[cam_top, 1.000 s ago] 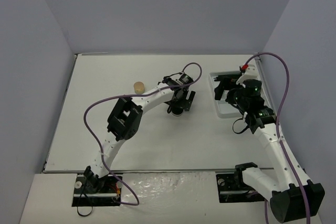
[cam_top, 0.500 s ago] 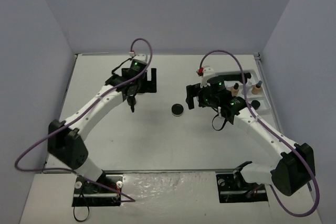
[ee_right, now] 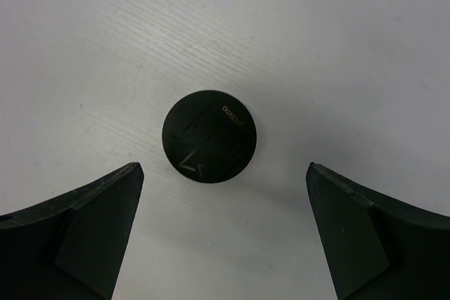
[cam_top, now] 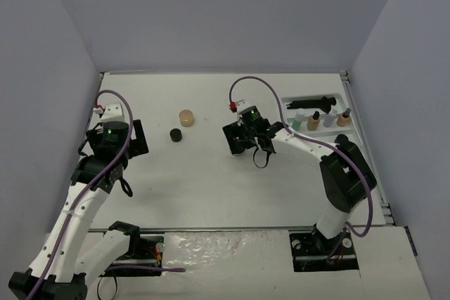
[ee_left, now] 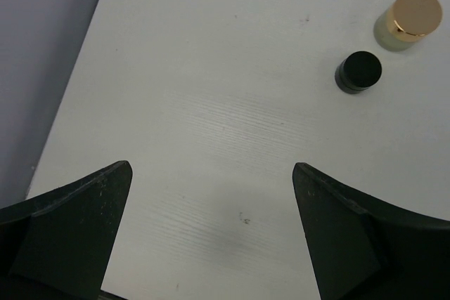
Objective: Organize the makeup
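- Evidently part-way through the sort, the makeup was pictured in two lots: thin black brushes (cam_top: pixel 309 100) and a row of small bottles (cam_top: pixel 313 121) were already stood in the white tray (cam_top: pixel 285 110) at the far right, while three jars were seen out on the open table (cam_top: pixel 211 194).
- The right gripper (ee_right: pixel 225 189) was held straight over a round black jar (ee_right: pixel 209 135), its jaws spread wide and nothing gripped. The jar was framed between the fingers, a shade toward the left one, a placement judged to be the line-up for a descent and grasp.
- The left gripper (ee_left: pixel 211 170) was likewise shown wide open and empty, poised over bare table. A smaller black jar (ee_left: pixel 358 72) and a gold-topped tan jar (ee_left: pixel 409 19) were seen ahead and to its right, near each other but not touching.
- That pair was judged to be work for the left arm, being well apart from the jar under the right gripper.
- The table's left edge and the grey wall (ee_left: pixel 35 47) were seen close beside the left gripper, so little room was offered on that side. Ample bare surface was shown between the jars and the tray.
- The tray was set hard by the right-hand edge, and a careful approach past the standing bottles was judged to be needed. Whether a free compartment remained could not be made out.
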You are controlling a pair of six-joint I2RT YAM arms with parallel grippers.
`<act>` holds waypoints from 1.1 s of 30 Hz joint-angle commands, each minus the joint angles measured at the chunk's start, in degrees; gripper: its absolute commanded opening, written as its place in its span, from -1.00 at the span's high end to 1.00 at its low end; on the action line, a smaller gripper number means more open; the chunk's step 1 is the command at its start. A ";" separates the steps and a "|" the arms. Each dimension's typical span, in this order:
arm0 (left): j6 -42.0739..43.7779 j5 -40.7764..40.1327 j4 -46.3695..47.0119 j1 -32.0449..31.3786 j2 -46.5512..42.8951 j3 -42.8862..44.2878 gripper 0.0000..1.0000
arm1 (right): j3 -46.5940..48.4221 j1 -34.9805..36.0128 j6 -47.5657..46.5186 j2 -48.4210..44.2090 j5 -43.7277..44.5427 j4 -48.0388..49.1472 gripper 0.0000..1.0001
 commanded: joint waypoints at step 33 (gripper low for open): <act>2.21 1.35 6.19 3.71 -2.14 -4.60 -0.94 | -1.36 -5.00 8.11 -7.57 11.51 2.74 0.99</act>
